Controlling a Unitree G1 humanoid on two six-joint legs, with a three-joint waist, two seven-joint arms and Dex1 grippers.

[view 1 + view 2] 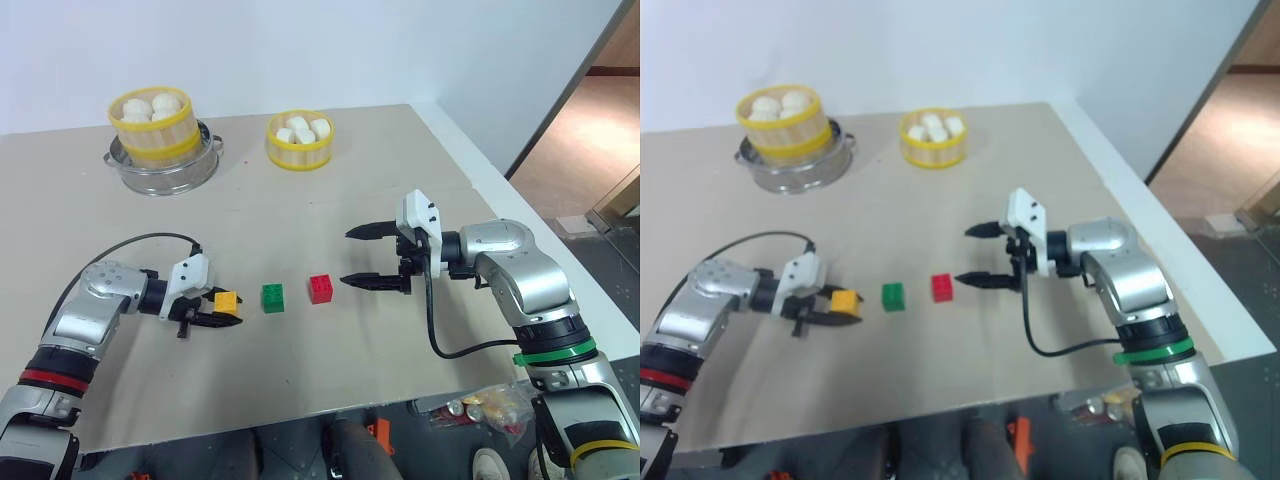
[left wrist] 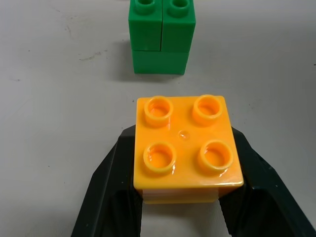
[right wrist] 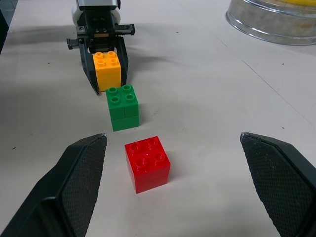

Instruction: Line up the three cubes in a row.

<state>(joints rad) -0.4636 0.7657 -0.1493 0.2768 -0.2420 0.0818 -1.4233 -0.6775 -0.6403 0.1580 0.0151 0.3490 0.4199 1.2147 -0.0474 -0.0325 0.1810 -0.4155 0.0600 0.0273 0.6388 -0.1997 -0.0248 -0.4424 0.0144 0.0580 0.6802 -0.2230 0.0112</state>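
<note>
Left eye view showed row nearly formed on table: red cube, green cube, yellow-orange cube in line, small gaps between. Left gripper clamped on yellow-orange cube; release remained. Right gripper spread wide, empty, just beside red cube. Cubes glossy plastic, studded tops, all upright.

The table has a plain beige top. The green cube stands on it near the front, studs up. Just to the green cube's right stands the red cube; just to its left, the yellow-orange cube. Well behind the green cube sit a metal steamer pot and a yellow-rimmed bamboo steamer of white buns.
</note>
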